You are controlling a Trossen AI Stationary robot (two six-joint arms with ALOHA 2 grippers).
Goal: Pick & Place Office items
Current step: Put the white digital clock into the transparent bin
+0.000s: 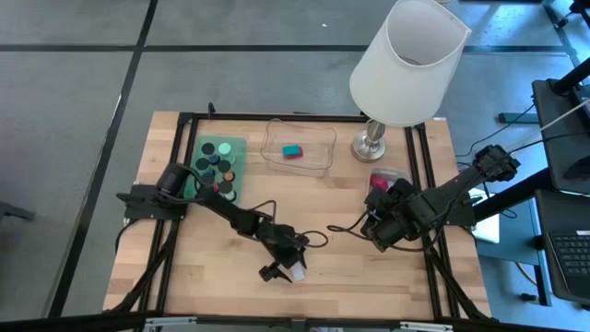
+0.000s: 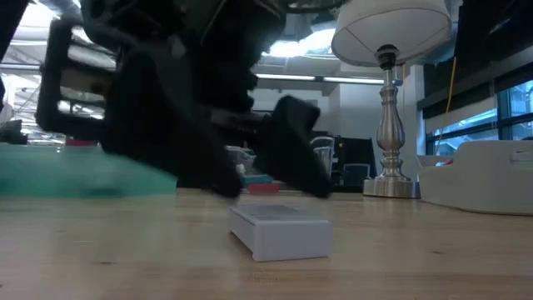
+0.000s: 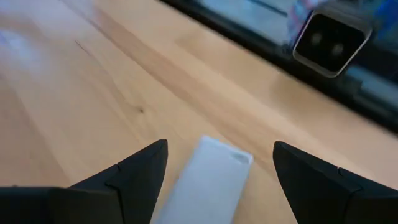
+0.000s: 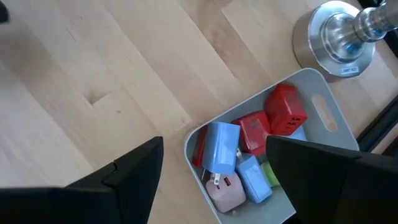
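Your left end effector (image 3: 221, 168) hangs wide open and empty right over the white block (image 3: 205, 183) on the surface; its long axis runs between the fingers. The right end effector (image 4: 214, 162), open too, waits over the grey tray (image 4: 323, 102), well away from the block.

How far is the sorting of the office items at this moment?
Partly done. The green tray already holds black discs, and the clear tray holds a teal block. In hand: the left gripper, open, straddles a white block lying on the table, not yet gripped. Left: the grey tray under the open right gripper is full of red, blue and pink plugs.
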